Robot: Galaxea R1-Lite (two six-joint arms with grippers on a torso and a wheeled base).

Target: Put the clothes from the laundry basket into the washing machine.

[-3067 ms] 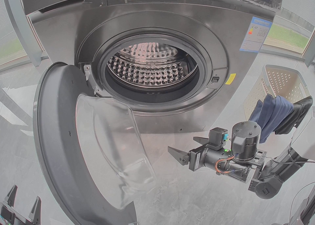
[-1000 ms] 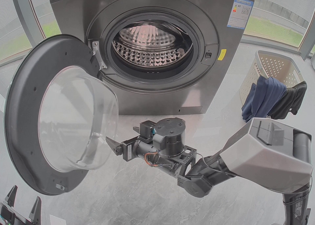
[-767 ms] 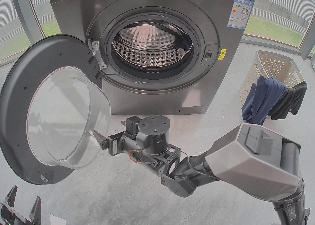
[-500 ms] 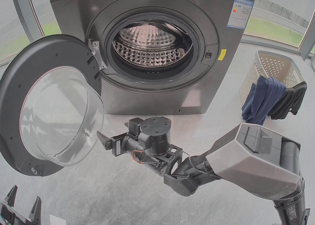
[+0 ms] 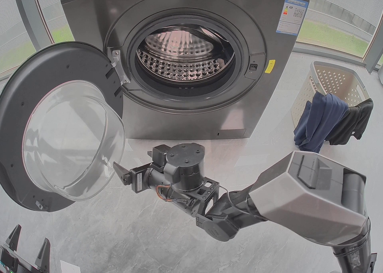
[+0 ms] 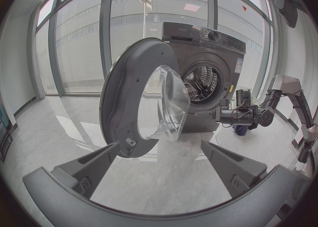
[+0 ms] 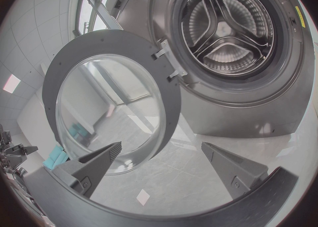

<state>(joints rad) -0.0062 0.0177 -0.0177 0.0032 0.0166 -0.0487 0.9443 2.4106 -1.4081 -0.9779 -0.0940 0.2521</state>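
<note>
Right fingers [image 5: 121,171] were spread wide, tips right by the open door's [image 5: 24,98] glass. Clothes [image 5: 323,120] hung over the basket [image 5: 339,82] rim, well behind them. Left fingers [image 6: 96,161] spread too.

Blue and black clothes [image 5: 325,120] drape over the laundry basket [image 5: 340,79] beside the open washing machine [image 5: 255,22].

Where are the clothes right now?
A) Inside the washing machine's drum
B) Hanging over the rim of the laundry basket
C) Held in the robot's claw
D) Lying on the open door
B: the blue and black clothes hang over the rim of the laundry basket, while the drum is empty and the right gripper is open with nothing in it.
</note>
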